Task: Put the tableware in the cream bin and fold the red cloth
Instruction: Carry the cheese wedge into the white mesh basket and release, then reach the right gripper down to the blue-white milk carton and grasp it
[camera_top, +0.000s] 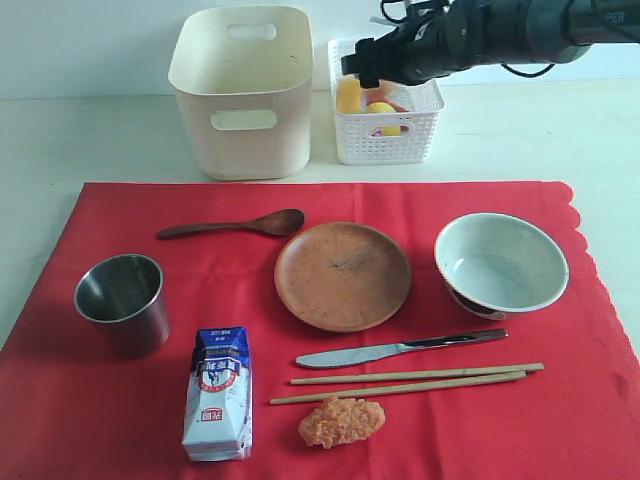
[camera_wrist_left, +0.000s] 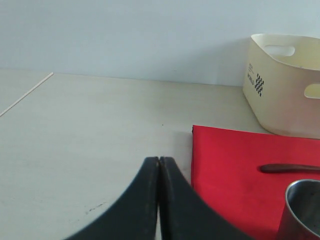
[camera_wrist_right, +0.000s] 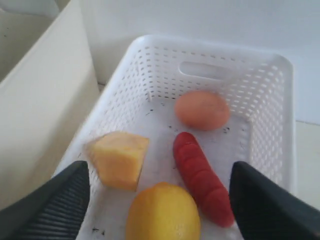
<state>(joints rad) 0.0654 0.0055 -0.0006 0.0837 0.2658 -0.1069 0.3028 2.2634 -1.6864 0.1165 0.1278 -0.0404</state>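
Hovering over the basket (camera_top: 385, 145) at one o'clock from the plate (camera_top: 342, 276), right gripper (camera_wrist_right: 157, 187) gapes empty; left gripper (camera_wrist_left: 159, 165) sits pressed together.

Your left gripper (camera_wrist_left: 159, 167): one unit, both fingers pressed together tip to tip, nothing between them, held high. Your right arm (camera_top: 520, 30): one unit, stretched in from the right, raised. Your right gripper (camera_wrist_right: 160, 185): jaws spread wide, holding nothing, angled downward.
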